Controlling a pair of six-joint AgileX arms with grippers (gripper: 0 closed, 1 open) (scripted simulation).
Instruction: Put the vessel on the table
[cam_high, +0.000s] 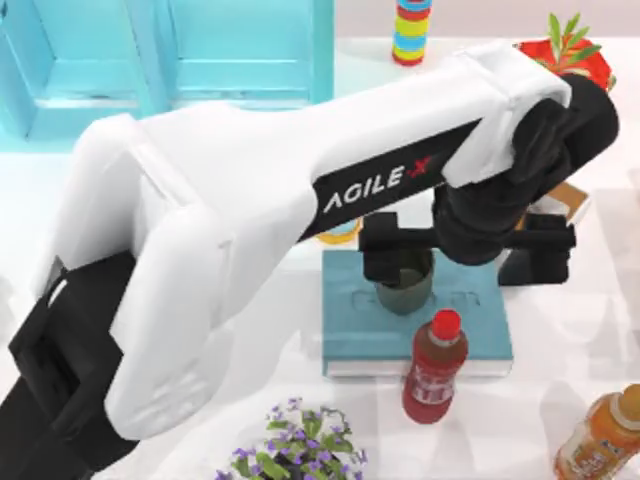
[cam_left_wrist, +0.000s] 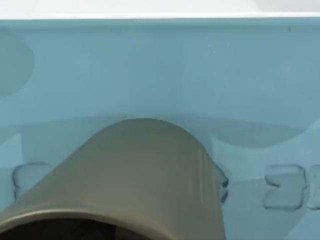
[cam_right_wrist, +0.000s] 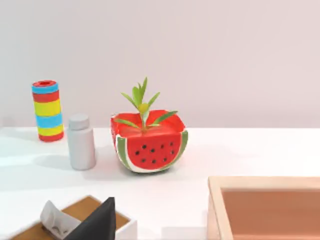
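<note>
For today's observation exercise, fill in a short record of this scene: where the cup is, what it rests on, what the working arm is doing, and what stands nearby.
Cup: olive-green vessel, upright
Resting on: teal book, which lies on the white table
Working arm: left arm reaches across; left claw straddles the cup, fingers open
Nearest neighbour: red-capped bottle, at the book's near edge
Also near: orange bottle, purple flowers
Task state: cup not yet on the table

Left arm stretched across table, tool (cam_high: 400, 262) pointing down, fingers spread.
</note>
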